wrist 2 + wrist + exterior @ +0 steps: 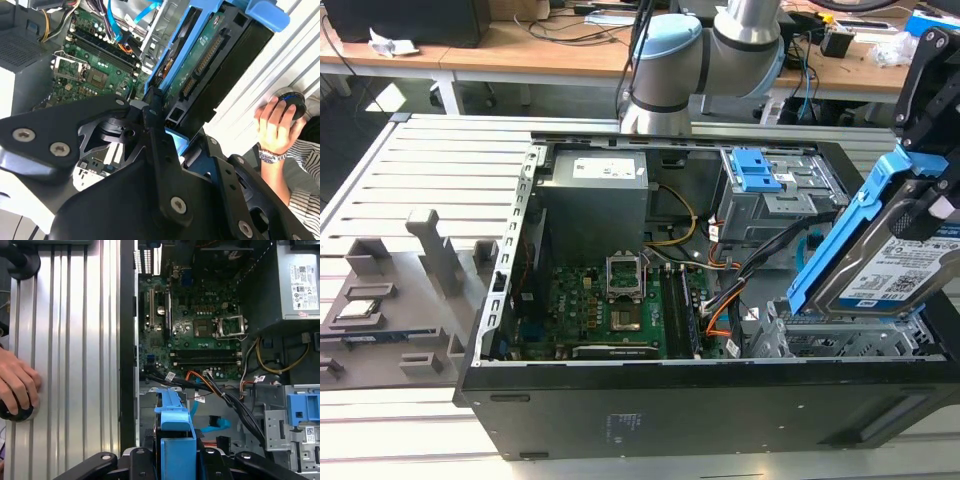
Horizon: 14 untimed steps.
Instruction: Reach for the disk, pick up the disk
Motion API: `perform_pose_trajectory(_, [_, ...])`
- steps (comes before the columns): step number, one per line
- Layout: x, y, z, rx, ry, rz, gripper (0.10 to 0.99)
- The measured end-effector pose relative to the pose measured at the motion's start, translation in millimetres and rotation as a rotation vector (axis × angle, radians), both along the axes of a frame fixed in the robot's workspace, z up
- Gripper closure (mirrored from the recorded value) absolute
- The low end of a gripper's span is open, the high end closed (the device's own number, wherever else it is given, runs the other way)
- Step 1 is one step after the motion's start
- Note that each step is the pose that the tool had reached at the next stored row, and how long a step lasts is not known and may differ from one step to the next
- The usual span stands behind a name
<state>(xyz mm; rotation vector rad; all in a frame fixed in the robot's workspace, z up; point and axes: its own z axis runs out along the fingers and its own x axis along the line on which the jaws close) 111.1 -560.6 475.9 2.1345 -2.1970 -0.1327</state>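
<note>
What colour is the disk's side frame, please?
Bright blue, clearest in the exterior view on the disk.

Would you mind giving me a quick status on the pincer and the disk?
Pincer shut on the disk. Disk tilted, raised above the drive cage at the open computer case. A person's hand rests on the table beside the case.

I note the disk (895, 268) is silver with a blue-and-white label and bright blue frame; motherboard (610, 310) green; power-supply box (592, 195) grey; tabletop (440, 170) ribbed silver
</note>
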Motion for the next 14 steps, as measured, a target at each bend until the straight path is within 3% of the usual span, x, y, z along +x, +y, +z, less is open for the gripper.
perform_pose_trajectory(2, [2.8, 11.3, -0.3, 0.000, 0.0000, 0.003, 0.722])
perform_pose_trajectory(5, [5.5, 22.0, -0.5, 0.000, 0.0000, 0.006, 0.722])
perform_pose_trajectory(14, [11.3, 35.3, -1.2, 0.000, 0.0000, 0.012, 0.722])
